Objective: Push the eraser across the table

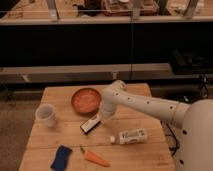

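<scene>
A dark partition (75,45) with metal railing posts (54,10) rises behind grey floor (14,127), dimly lit.

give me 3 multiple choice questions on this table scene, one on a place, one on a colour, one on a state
1. Where over the table is the hand?
A) at its far edge
B) low by the eraser
C) at its near edge

2. What colour is the pad at the near corner?
A) blue
B) green
C) red

3. How is the white bottle placed?
A) upright
B) lying on its side
C) standing on its cap

Answers:
1 B, the arm bends down to the eraser's end mid-table.
2 A, the pad is plainly blue.
3 B, its length lies flat on the wood.
</scene>
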Action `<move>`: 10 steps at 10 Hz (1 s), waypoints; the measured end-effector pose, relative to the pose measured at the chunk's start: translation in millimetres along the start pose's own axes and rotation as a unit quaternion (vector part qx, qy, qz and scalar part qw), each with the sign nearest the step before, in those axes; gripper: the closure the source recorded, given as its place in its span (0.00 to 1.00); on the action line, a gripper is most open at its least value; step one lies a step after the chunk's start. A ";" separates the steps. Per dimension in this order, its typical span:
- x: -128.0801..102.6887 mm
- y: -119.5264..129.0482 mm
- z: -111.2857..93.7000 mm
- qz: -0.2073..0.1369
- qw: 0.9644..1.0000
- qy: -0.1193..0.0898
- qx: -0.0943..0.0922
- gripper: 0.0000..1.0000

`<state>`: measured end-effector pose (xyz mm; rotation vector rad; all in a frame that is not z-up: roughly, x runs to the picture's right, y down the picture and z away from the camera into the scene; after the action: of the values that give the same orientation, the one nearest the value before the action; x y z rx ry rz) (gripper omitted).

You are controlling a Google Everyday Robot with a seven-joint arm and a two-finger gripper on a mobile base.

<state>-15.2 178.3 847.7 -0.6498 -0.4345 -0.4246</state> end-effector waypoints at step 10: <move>18.4 -30.3 -33.8 0.004 0.999 0.031 0.034 1.00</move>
<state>-6.8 130.1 847.5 -0.5702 -0.3850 -0.4201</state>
